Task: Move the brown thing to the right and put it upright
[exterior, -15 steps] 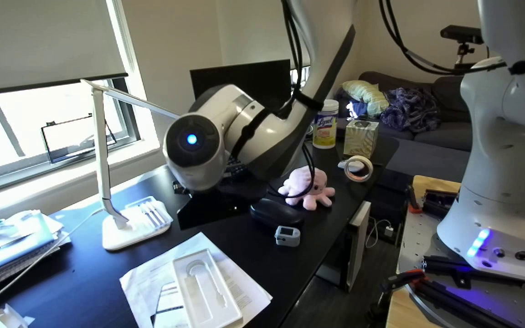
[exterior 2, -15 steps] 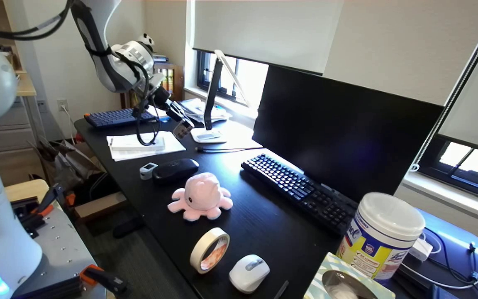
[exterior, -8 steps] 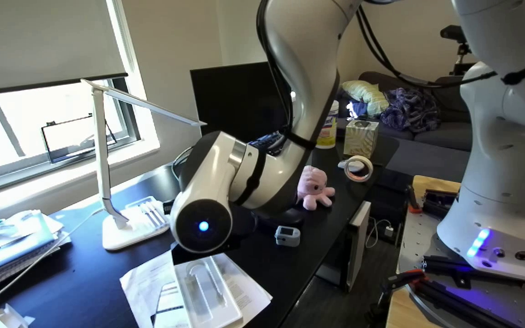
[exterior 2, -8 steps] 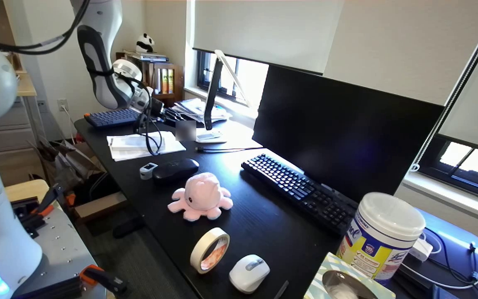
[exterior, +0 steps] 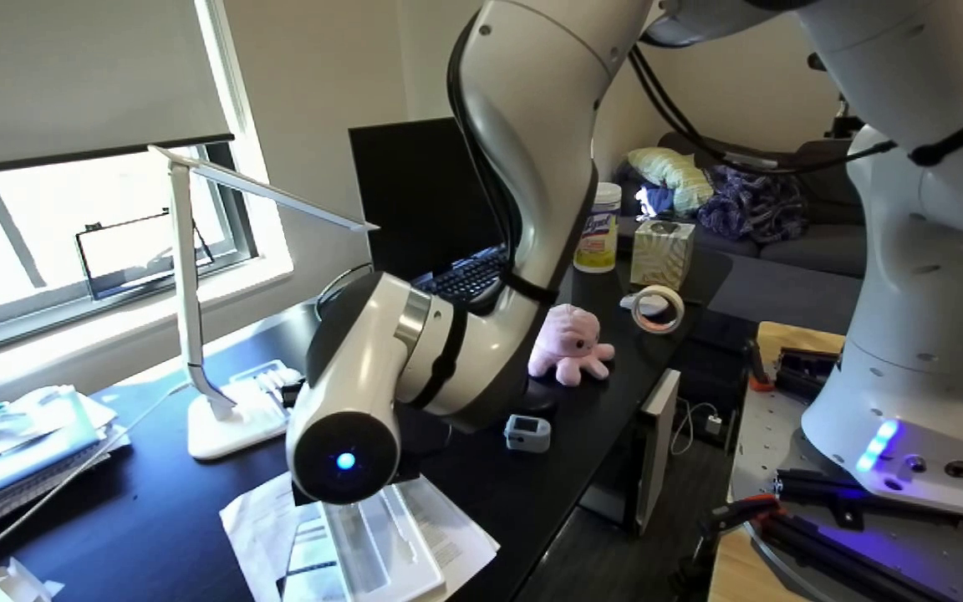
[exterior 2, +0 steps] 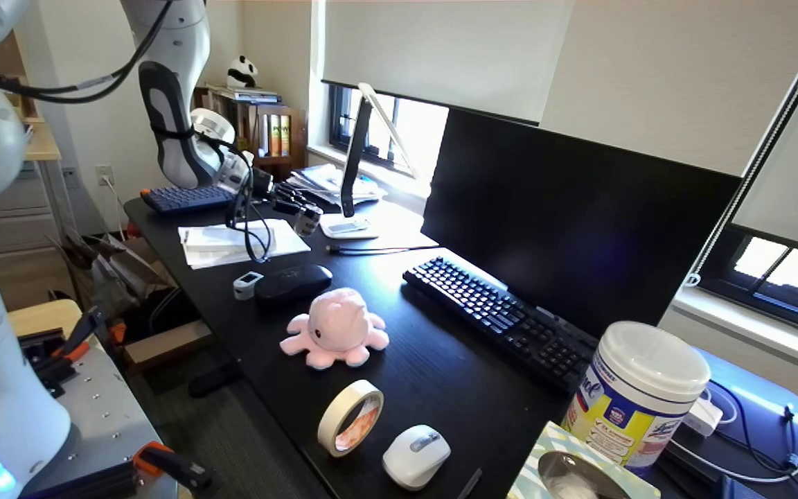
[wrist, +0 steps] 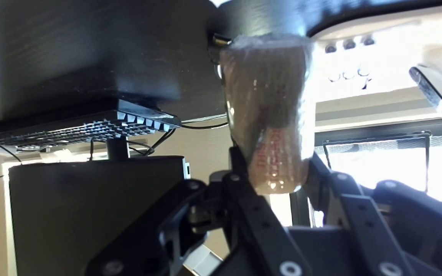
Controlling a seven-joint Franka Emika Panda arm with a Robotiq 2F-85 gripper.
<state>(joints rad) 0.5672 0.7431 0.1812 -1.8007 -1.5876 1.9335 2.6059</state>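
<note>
Brown thing (wrist: 269, 109) | glossy cylinder, red lettering, pale uneven far rim | tool (wrist: 276, 163) clasping its near end

In an exterior view, we saw the Panda arm (exterior: 532, 150) over the worktop (exterior: 164, 518), partly hiding a monitor (exterior: 415, 201) and a pink octopus plush (exterior: 569, 339).

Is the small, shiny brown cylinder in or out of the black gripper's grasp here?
In: the wrist view shows the shiny brown cylinder held in the black gripper, fingers against opposite sides.
</note>
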